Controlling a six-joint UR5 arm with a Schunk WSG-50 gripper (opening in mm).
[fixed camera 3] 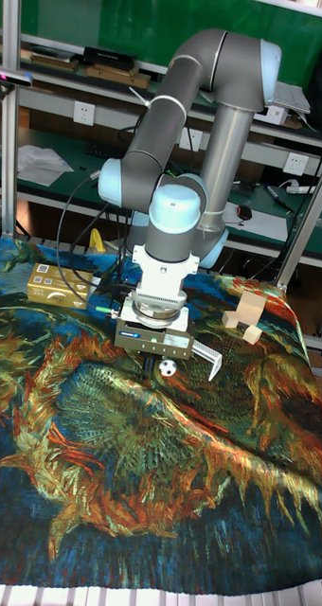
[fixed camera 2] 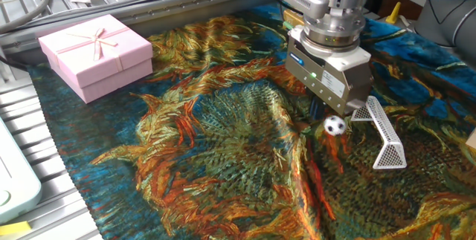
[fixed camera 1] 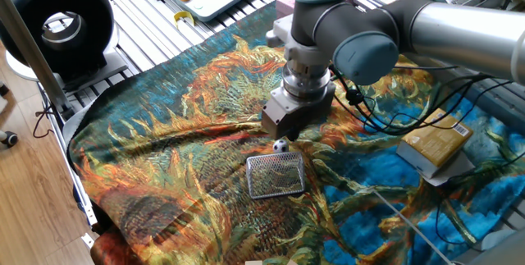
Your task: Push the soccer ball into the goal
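A: One fixed view shows the goal (fixed camera 1: 276,174) from above, mesh flat. The other fixed view shows it (fixed camera 2: 382,132) side-on, opening facing the soccer ball (fixed camera 2: 335,125). Tall view adds wooden blocks (fixed camera 3: 244,315) behind.

B: Arm pose?

A: Wrist vertical, claw (fixed camera 2: 332,103) pointing down at the cloth on the counter (fixed camera 2: 223,143), just behind the ball.

B: Claw state?

A: Nearly closed, fingers partly hidden. Holds nothing. Ball (fixed camera 1: 280,145) lies on the cloth between claw and goal, near the goal mouth.
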